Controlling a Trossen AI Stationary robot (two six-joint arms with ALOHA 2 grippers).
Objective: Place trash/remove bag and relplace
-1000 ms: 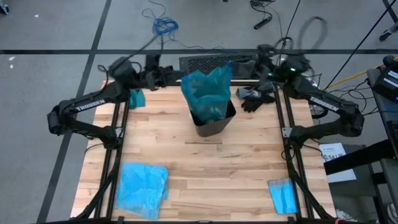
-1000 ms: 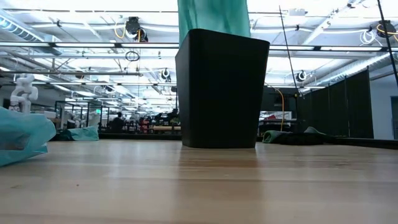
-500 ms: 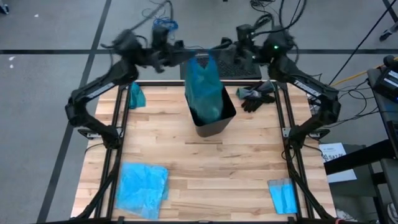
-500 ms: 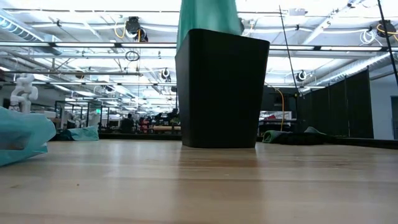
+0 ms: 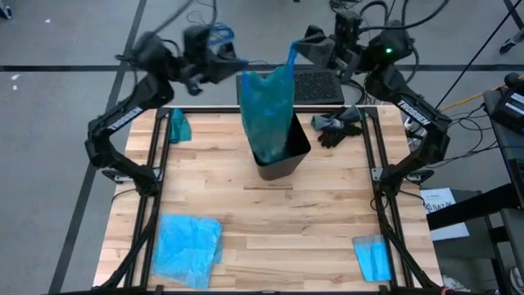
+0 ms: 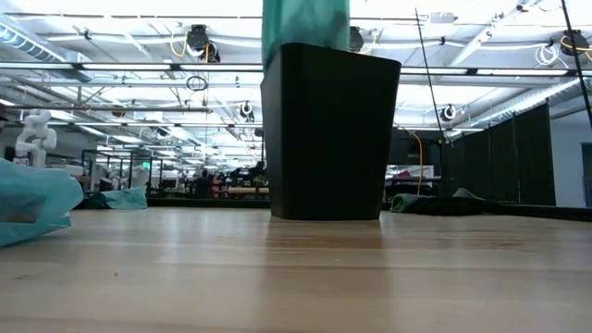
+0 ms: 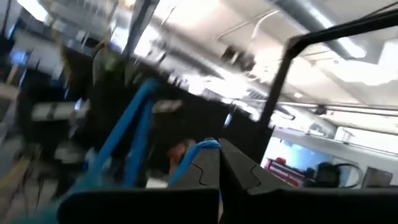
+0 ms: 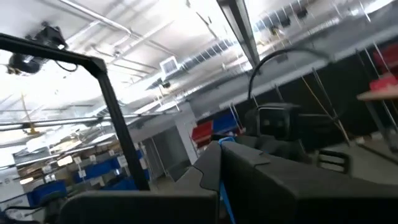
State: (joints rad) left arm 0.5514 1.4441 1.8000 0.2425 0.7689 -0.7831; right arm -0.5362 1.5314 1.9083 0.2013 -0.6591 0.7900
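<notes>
The dark teal bag [image 5: 266, 115] stands stretched upward out of the black bin [image 5: 288, 157], which sits on the table's far middle. Its lower part is still inside the bin. My left gripper [image 5: 239, 65] is shut on the bag's upper left corner, and my right gripper [image 5: 301, 51] is shut on its upper right corner. Both are high above the table's far edge. In the low view the bag [image 6: 305, 23] rises out of the bin [image 6: 328, 134]. The trash is hidden. My left gripper pinches a gathered strip of the bag's top rim [image 7: 200, 147] between its two shut fingers, pointing slantwise upward. The plastic runs down taut from there toward the bin. My right gripper pinches the opposite corner of the rim [image 8: 225, 142] between its shut fingers, also slanting upward; the bag hangs below, its bottom in the bin.
A sky-blue bag [image 5: 188, 246] lies flat on the near left of the table, and a small blue folded cloth [image 5: 372, 258] lies near right. Black gloves [image 5: 337, 124] are at the far right, and a small teal wad [image 5: 178, 127] is at the far left.
Both grippers have risen well above the table's far edge, staying shut and tipping upward. The bag's top has been drawn up from a bunched heap over the bin into a tall, taut shape. The bin has stayed in place.
</notes>
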